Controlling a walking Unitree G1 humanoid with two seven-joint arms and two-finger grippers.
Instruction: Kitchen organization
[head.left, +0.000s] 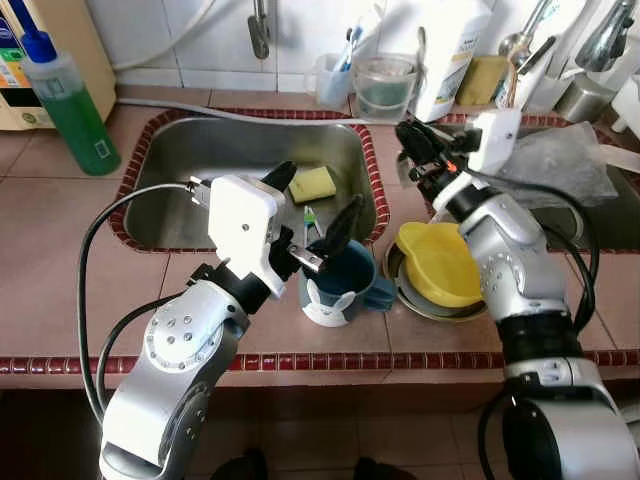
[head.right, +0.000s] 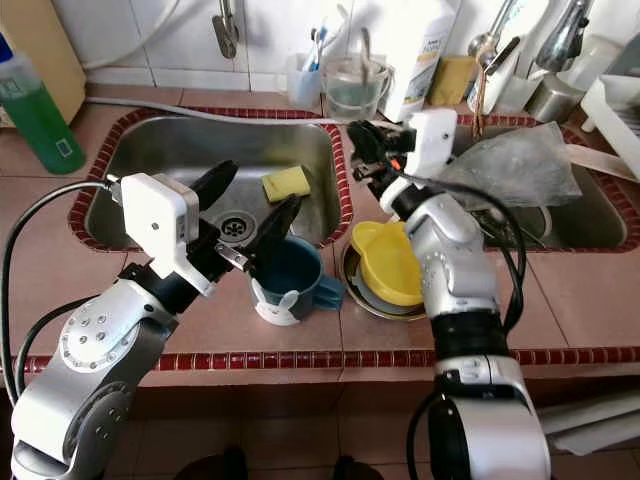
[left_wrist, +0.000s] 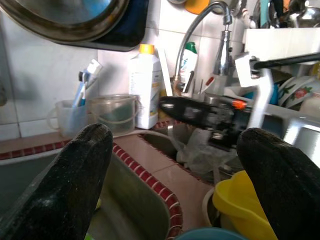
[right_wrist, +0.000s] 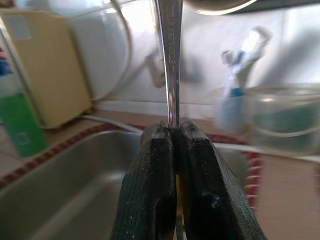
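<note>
Blue mug (head.left: 340, 288) beneath spread left claw (head.left: 312, 208); right claw (right_wrist: 176, 150) clenched on metal utensil (right_wrist: 170, 60) beside yellow bowl (head.left: 440, 262).

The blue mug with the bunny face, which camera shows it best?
The right eye view: the blue mug shows whole, rim, handle and bunny face, with the open left pincer above it. The left eye view shows it too, partly hidden. The left wrist view catches just its rim.
</note>
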